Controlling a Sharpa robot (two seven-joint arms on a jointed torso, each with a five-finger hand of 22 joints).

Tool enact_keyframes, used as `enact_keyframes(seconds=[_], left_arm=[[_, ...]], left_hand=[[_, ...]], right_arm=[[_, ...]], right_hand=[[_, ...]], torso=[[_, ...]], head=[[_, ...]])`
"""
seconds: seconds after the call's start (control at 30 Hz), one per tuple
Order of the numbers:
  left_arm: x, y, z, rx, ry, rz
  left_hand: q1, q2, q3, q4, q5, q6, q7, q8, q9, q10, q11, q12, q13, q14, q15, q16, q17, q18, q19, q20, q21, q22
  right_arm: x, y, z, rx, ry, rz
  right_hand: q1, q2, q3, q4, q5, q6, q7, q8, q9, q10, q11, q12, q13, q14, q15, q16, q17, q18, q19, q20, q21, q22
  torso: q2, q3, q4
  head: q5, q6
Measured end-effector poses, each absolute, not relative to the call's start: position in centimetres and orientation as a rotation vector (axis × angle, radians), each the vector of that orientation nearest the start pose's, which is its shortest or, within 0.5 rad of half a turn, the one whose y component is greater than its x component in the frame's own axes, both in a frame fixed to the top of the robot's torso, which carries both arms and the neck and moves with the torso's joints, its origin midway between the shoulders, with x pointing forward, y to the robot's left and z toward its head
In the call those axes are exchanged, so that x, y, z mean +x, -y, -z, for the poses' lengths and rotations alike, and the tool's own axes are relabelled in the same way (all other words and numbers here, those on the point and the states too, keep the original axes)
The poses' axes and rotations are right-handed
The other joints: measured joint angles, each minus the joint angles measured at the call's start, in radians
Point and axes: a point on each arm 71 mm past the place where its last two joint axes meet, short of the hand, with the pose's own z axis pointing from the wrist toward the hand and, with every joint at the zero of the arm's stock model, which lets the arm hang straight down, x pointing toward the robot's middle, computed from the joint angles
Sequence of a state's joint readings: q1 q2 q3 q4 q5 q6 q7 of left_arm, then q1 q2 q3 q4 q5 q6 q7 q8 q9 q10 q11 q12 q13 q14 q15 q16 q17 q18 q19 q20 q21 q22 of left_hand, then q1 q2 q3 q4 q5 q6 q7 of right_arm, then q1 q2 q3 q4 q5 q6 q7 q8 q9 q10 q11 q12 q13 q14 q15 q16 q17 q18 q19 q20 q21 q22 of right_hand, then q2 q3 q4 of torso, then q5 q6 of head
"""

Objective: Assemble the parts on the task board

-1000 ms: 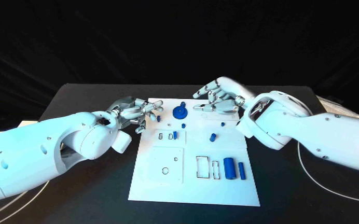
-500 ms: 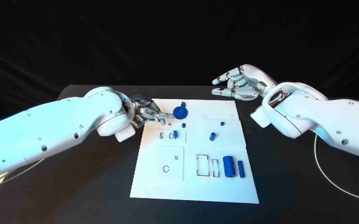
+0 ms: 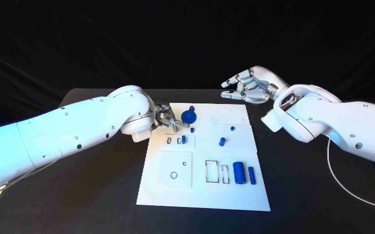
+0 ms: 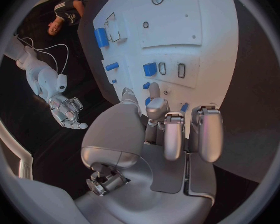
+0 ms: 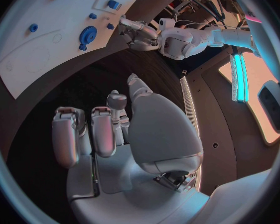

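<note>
The white task board [image 3: 164, 188] lies lengthwise in the middle of the table. A round blue part [image 3: 188, 117] sits near its far end, several small blue parts [image 3: 222, 141] at mid-board, and a blue cylinder [image 3: 239, 173] beside a thin blue bar [image 3: 251, 175] near the front right. My left hand [image 3: 165, 119] hovers at the board's far left corner, fingers curled. Its thumb and fingers hold nothing. My right hand [image 3: 249, 89] hangs raised beyond the board's far right corner, fingers loosely apart and holding nothing [image 5: 115, 129].
Empty cut-out slots [image 3: 212, 173] show in the board's near half. A white cable [image 3: 332, 163] runs over the black table on the right. The left forearm [image 3: 86, 131] crosses the table's left side.
My right hand has drawn back from over the board's far end to the far right. The left hand has shifted right, over the board's far left corner, its fingers curling in.
</note>
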State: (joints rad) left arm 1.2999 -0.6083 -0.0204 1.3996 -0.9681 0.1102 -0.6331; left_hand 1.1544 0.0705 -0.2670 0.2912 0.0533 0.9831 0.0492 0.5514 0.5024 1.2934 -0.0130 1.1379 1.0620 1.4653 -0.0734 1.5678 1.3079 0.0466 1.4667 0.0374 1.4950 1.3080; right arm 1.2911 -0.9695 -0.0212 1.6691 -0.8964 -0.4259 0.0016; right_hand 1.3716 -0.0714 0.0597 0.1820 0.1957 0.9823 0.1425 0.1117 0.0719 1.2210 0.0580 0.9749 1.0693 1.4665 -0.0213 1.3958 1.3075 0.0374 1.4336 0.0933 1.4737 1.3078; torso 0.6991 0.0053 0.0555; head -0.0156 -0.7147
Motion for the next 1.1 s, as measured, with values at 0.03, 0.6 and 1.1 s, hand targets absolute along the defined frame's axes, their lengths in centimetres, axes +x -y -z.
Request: enact_keyframes(seconds=[0.03, 0.6, 1.1], left_arm=[[51.2, -13.4, 18.1, -0.225, -2.302, 0.455], [51.6, -11.8, 18.9, -0.118, -2.371, 0.379], [51.6, -11.2, 19.7, -0.073, -2.408, 0.347]], left_hand=[[-0.001, -0.001, -0.002, 0.0, 0.0, -0.003, 0.0, 0.002, 0.003, 0.0, 0.0, 0.001, 0.001, -0.002, -0.002, 0.0, 0.0, 0.0, -0.002, -0.002, 0.0, 0.0], [-0.008, 0.01, -0.02, -0.005, 0.0, -0.014, -0.004, 0.025, 0.037, 0.007, -0.007, 0.01, 0.015, 0.002, -0.005, 0.0, 0.0, -0.015, 0.0, -0.007, 0.01, 0.0], [0.015, 0.033, -0.02, -0.005, 0.0, -0.024, -0.007, 0.039, 0.055, 0.007, -0.007, 0.016, 0.018, 0.002, -0.005, 0.0, 0.0, -0.015, 0.0, -0.007, 0.01, 0.0]], right_arm=[[47.6, 22.5, 12.2, 0.338, -1.566, -0.978], [47.6, 22.2, 12.3, 0.333, -1.578, -0.98], [47.7, 22.1, 12.4, 0.33, -1.586, -0.981]], right_hand=[[0.0, 0.0, 0.0, 0.0, 0.0, 0.0, 0.0, 0.0, 0.0, 0.0, 0.0, 0.0, -0.001, 0.0, 0.0, 0.0, 0.0, 0.0, 0.0, 0.0, 0.0, 0.0], [0.0, 0.0, 0.0, 0.0, 0.01, 0.0, 0.0, 0.0, 0.0, 0.0, 0.0, -0.004, -0.003, 0.0, 0.0, -0.006, 0.0, 0.0, 0.0, 0.0, -0.004, 0.0], [0.0, 0.0, 0.0, 0.0, 0.019, 0.0, 0.0, 0.0, 0.0, 0.0, 0.0, -0.008, -0.006, 0.0, 0.0, -0.006, 0.001, 0.0, 0.0, 0.0, -0.004, 0.0]], torso=[[0.0, 0.0, 0.0003], [0.002, -0.0007, 0.0003], [0.003, -0.0011, 0.0003]], head=[[0.0, -0.001], [0.001, -0.012], [0.001, -0.019]])
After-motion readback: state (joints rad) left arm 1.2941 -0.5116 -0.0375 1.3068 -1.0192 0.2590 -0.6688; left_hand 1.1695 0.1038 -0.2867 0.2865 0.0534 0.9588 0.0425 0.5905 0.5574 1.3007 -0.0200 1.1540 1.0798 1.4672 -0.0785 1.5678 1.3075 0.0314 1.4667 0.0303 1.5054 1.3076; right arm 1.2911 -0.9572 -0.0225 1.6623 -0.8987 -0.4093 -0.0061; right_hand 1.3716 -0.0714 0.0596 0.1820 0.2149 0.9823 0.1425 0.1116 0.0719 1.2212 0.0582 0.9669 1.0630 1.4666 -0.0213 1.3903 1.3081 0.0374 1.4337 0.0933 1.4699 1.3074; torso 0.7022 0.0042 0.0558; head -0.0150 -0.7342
